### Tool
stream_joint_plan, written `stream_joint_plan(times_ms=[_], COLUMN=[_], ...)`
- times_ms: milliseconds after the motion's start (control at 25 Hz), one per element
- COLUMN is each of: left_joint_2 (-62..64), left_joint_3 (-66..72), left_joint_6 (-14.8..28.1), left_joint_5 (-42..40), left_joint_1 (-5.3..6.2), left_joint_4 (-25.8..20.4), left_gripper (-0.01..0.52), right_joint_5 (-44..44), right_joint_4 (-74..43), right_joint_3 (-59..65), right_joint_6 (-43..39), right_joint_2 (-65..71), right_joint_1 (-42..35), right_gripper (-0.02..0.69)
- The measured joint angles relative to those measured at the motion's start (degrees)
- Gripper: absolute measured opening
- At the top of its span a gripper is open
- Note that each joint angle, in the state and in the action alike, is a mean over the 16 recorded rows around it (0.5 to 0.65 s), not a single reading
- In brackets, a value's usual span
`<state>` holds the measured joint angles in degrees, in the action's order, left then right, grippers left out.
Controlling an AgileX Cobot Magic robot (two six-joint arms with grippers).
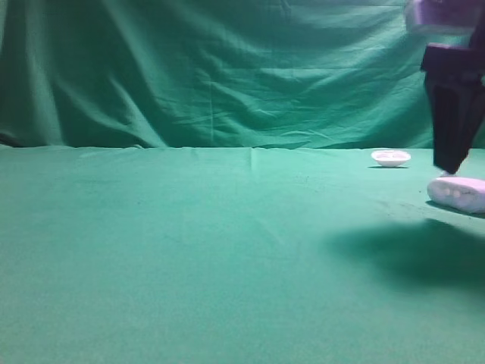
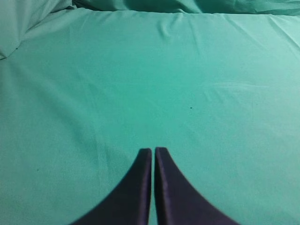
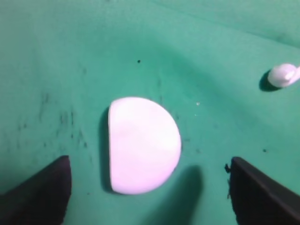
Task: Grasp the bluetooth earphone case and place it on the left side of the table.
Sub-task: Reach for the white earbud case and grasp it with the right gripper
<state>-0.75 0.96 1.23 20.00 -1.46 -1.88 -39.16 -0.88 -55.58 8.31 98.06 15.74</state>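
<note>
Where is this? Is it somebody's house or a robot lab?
Probably a robot test setup, not a home. Green cloth covers the table and hangs as a backdrop, a dark right gripper hovers over a white earphone case, and little else is around.

Table [image 1: 189,250]: smooth matt green cloth, faint centre crease, scattered dark specks near right gripper. Backdrop [image 1: 189,68]: darker green cloth, deeply folded, matt. Bluetooth earphone case [image 3: 143,145]: white plastic, smooth, glossy sheen. Shallow dish [image 1: 391,157]: white, smooth, plastic-like. Small lump [image 3: 282,75]: white, smooth. Left gripper [image 2: 153,154] and right gripper [image 3: 150,187]: fingers dark, matt, smooth.
</note>
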Motion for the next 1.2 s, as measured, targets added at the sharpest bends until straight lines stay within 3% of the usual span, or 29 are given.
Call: stream_joint_plan(times_ms=[120,640,1200], left_joint_2=[0.00,0.00,0.00], left_joint_3=[0.00,0.00,0.00], left_joint_6=[0.00,0.00,0.00], left_joint_5=[0.00,0.00,0.00], left_joint_1=[0.00,0.00,0.00], left_joint_4=[0.00,0.00,0.00], left_gripper=[0.000,0.000,0.000], right_joint_5=[0.52,-2.35,-7.33], right_joint_4=[-0.08,-0.26,0.32], right_joint_3=[-0.83,-8.16,-42.84], right_joint_6=[0.00,0.00,-0.03], right_joint_2=[2.11,5.19,18.28], right_joint_1=[0.00,2.44,22.81], right_gripper=[0.531,0.350,0.333])
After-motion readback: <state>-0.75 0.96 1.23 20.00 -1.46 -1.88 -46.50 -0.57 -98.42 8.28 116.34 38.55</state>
